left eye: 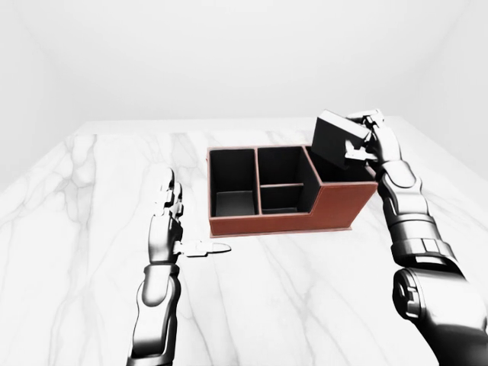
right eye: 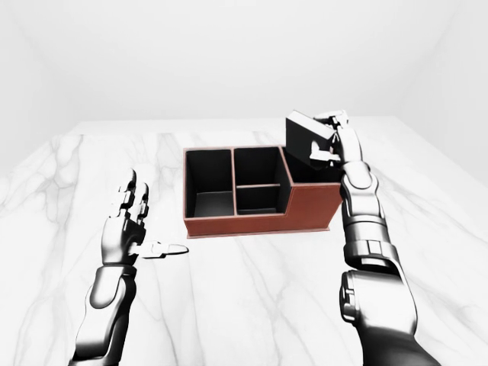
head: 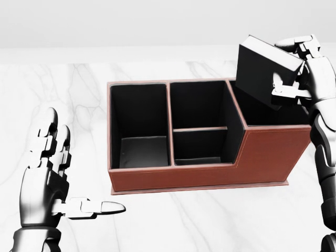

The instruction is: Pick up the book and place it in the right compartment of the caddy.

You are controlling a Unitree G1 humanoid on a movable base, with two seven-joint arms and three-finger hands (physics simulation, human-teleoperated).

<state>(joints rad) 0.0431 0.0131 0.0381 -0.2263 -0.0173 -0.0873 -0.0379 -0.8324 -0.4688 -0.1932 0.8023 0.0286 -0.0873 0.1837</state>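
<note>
Marble table (head: 184, 231): 1, white with grey veins.
Caddy (head: 210, 173): 1 brown box with 4 black slots.
Book (head: 265, 71): 1, black, tilted, up in the air over the right slot.
Right hand (head: 302, 68): pinching the book.
Left hand (head: 50, 181): spread wide, holding nothing.
Danger: the tilted book may bump the slot wall and get stuck or fall outside.

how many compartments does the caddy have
4 in the caddy: a tall one at head-view left, two small ones stacked in the middle, one at right beneath the book.
</note>
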